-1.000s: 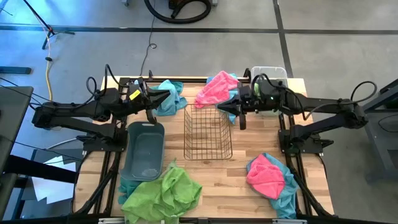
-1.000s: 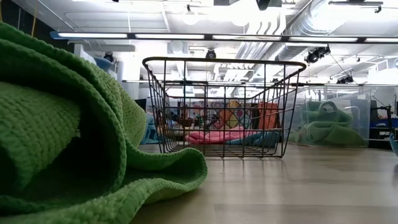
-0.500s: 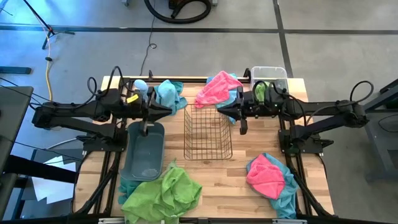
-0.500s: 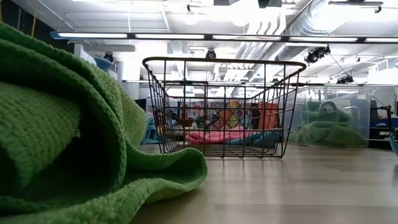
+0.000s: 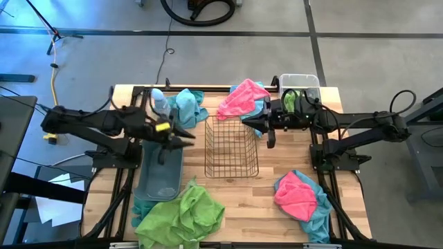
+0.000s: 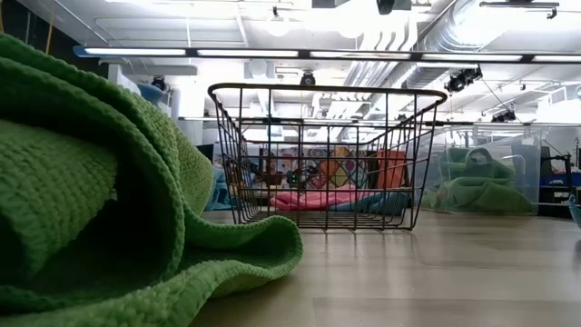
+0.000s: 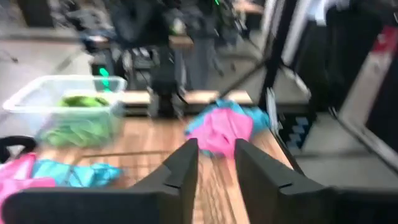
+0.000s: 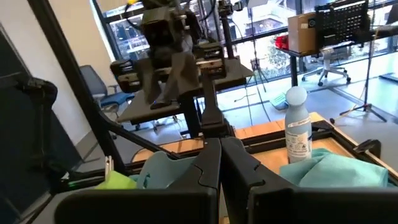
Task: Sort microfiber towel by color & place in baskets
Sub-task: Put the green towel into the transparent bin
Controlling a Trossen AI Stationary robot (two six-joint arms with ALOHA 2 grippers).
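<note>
We see the left gripper [image 5: 188, 137] over the grey-blue tub [image 5: 158, 181], fingers [image 7: 180, 171] slightly parted, holding nothing. The right gripper [image 5: 245, 120] hangs beside the wire basket [image 5: 231, 146], fingers [image 8: 205, 165] pressed together, empty.

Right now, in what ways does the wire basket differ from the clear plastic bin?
The wire basket is open dark mesh, while the clear bin has solid see-through walls. The wire basket stands at the table's middle; the clear bin sits at the far right corner. The wire basket holds nothing, but the clear bin already holds a green towel. Both stand upright with their tops open.
</note>
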